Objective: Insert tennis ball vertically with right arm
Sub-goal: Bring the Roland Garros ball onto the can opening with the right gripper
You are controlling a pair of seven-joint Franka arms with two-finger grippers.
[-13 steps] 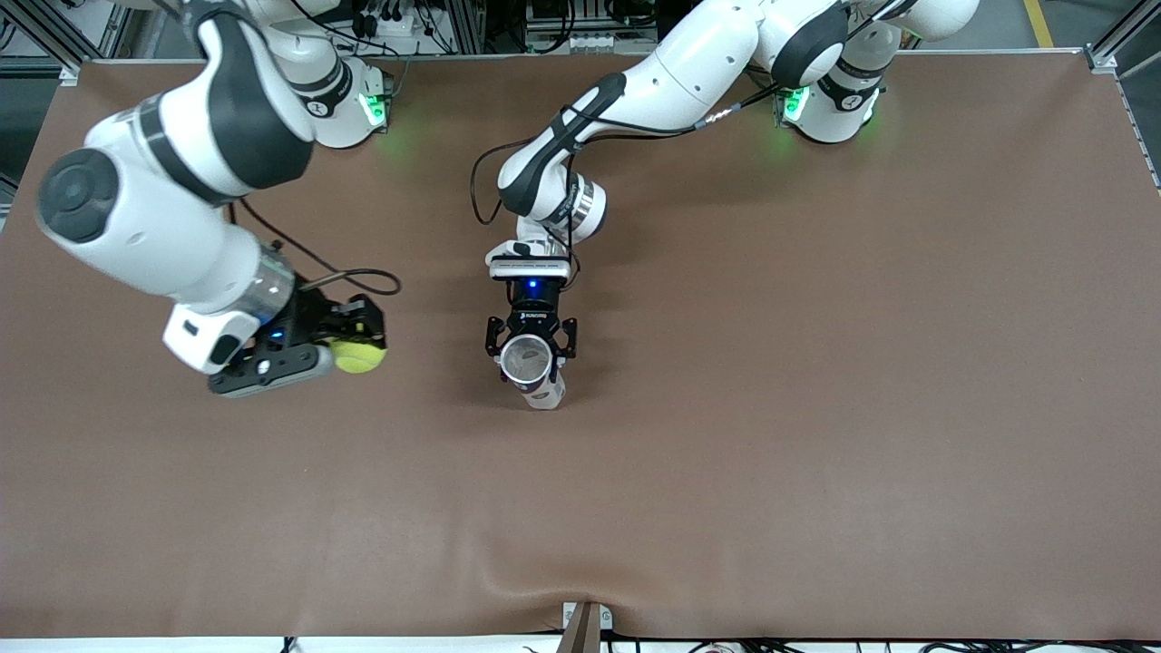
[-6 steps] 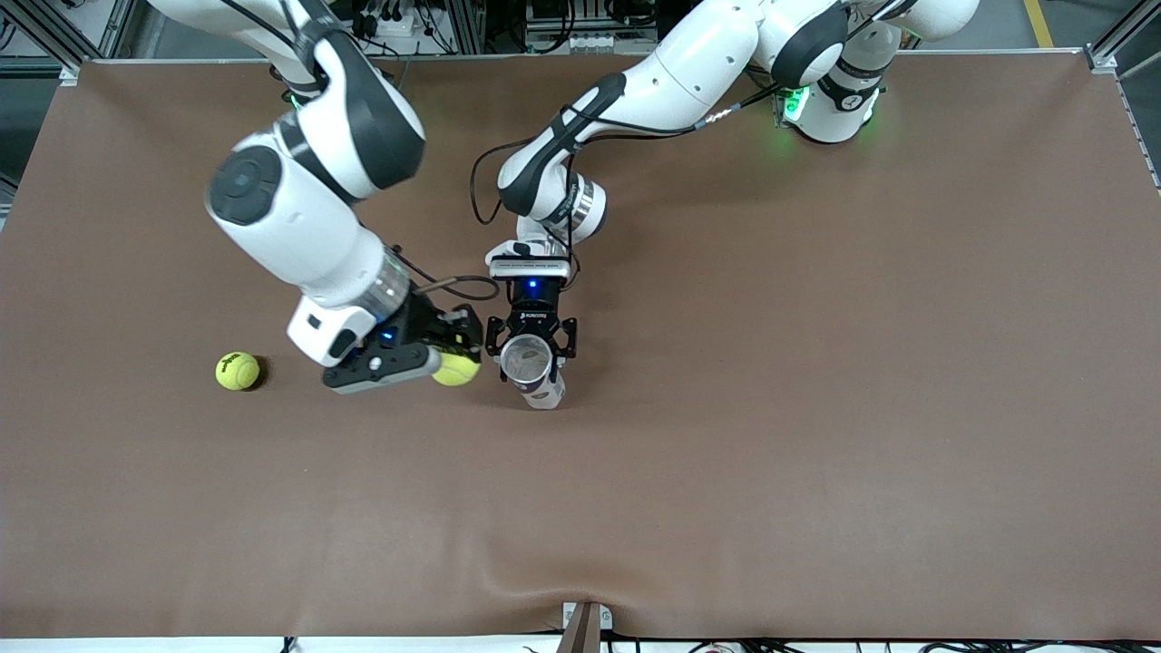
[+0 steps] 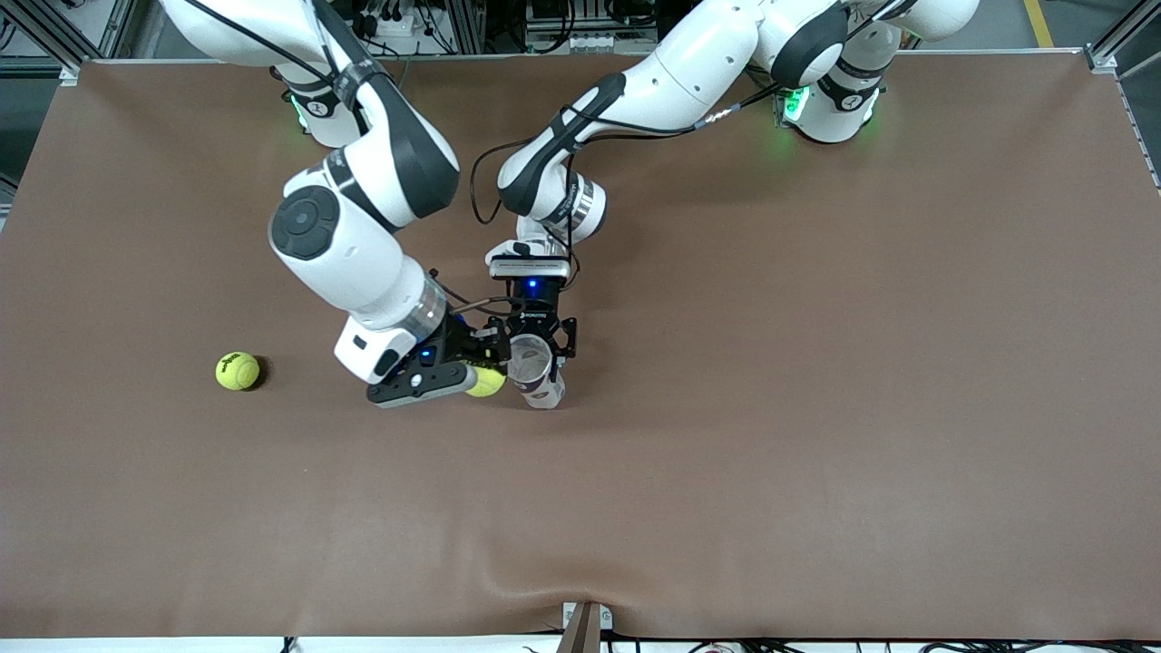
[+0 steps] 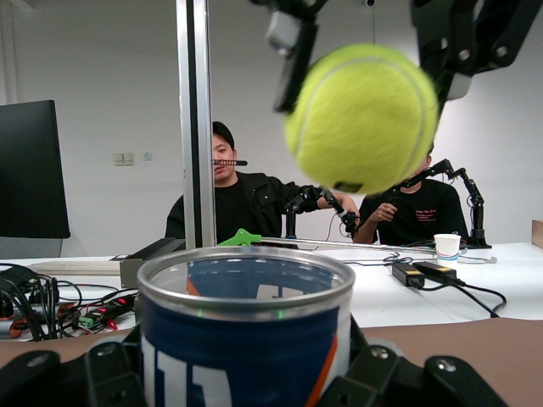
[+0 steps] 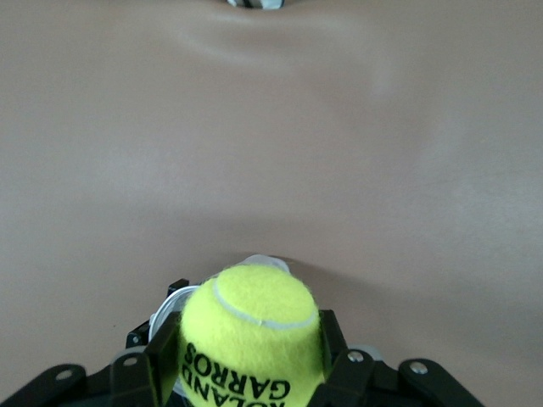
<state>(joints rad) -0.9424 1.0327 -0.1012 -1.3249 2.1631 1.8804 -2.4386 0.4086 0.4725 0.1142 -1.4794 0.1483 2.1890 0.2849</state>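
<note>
Right wrist view shows the right end effector clamped across a tennis ball, fuzzy, light and slightly springy, so gripping its widest part suits it. It hangs just beside the open can, which the left end effector holds upright. A spare ball lies on the surface toward the right arm's end.

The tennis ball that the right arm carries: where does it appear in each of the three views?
Front view: the held tennis ball is in the right claw, beside the can.
Left wrist view: held tennis ball up above the can's open rim.
Right wrist view: held tennis ball between the claw's fingers.
Shared landmark: the can, gripped by the left claw.
</note>
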